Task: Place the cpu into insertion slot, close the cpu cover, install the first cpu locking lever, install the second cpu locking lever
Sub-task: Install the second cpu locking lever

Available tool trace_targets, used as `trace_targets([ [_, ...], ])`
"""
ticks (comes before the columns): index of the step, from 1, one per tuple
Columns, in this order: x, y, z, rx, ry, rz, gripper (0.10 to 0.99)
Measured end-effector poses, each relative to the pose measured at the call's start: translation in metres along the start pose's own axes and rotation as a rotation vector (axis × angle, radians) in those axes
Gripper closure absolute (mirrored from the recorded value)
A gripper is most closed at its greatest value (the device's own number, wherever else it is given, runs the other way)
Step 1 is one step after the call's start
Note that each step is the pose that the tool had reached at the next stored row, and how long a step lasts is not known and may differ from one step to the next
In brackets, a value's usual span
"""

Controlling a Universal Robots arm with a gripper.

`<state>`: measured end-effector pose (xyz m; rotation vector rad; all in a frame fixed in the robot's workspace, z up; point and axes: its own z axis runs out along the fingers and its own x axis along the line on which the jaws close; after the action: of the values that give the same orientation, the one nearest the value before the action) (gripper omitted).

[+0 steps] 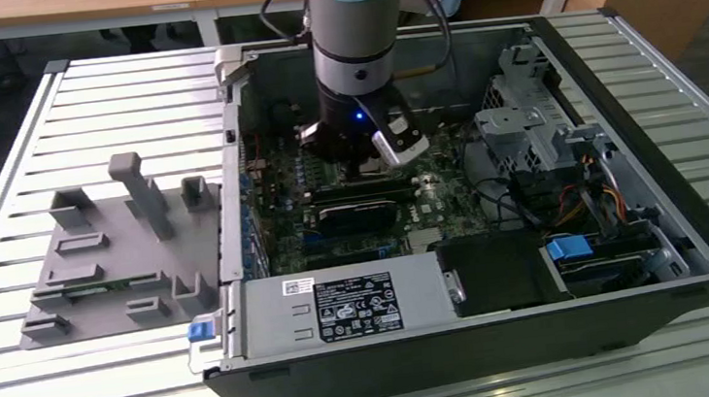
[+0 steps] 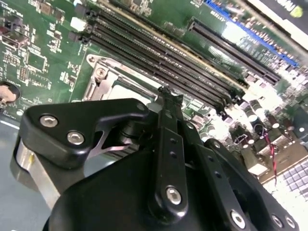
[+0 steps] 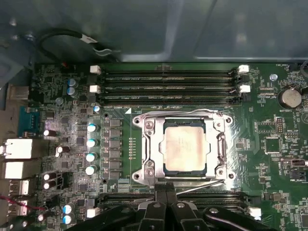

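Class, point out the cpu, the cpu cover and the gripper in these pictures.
cpu [image 3: 184, 146]: first wrist view, centre of its metal top.
cpu cover [image 3: 148, 144]: first wrist view, side bar of the silver frame.
gripper [image 3: 166, 192]: first wrist view, the fingertips.
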<state>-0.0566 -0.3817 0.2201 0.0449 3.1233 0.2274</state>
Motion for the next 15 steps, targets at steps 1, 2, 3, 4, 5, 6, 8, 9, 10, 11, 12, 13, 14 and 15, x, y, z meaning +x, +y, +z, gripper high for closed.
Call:
trace_targets([
  [1, 0.0008, -0.0011, 0.0, -0.001, 0.0001, -0.001, 0.976],
  [2, 0.0017, -0.0018, 0.0, -0.002, 0.0004, -0.003, 0.976],
  [3, 0.0027, -0.0024, 0.0001, -0.003, 0.0009, -0.006, 0.976],
  [4, 0.0036, -0.0029, 0.0002, -0.004, 0.0015, -0.009, 0.976],
  [5, 0.0044, -0.0034, 0.0004, -0.005, 0.002, -0.013, 0.976],
  [6, 0.0048, -0.0036, 0.001, -0.007, 0.0023, -0.015, 0.976],
  [8, 0.005, -0.0038, 0.0027, -0.01, 0.0025, -0.016, 0.976],
  [9, 0.0051, -0.004, 0.0038, -0.012, 0.0025, -0.016, 0.976],
  [10, 0.0051, -0.0042, 0.005, -0.013, 0.0026, -0.016, 0.976],
  [11, 0.0051, -0.0044, 0.0062, -0.015, 0.0026, -0.016, 0.976],
  [12, 0.0052, -0.0046, 0.0077, -0.016, 0.0026, -0.015, 0.976],
  [13, 0.0052, -0.0048, 0.0091, -0.017, 0.0027, -0.016, 0.976],
  [14, 0.0053, -0.005, 0.0104, -0.018, 0.0027, -0.016, 0.976],
  [15, 0.0057, -0.0052, 0.0115, -0.019, 0.0027, -0.016, 0.976],
])
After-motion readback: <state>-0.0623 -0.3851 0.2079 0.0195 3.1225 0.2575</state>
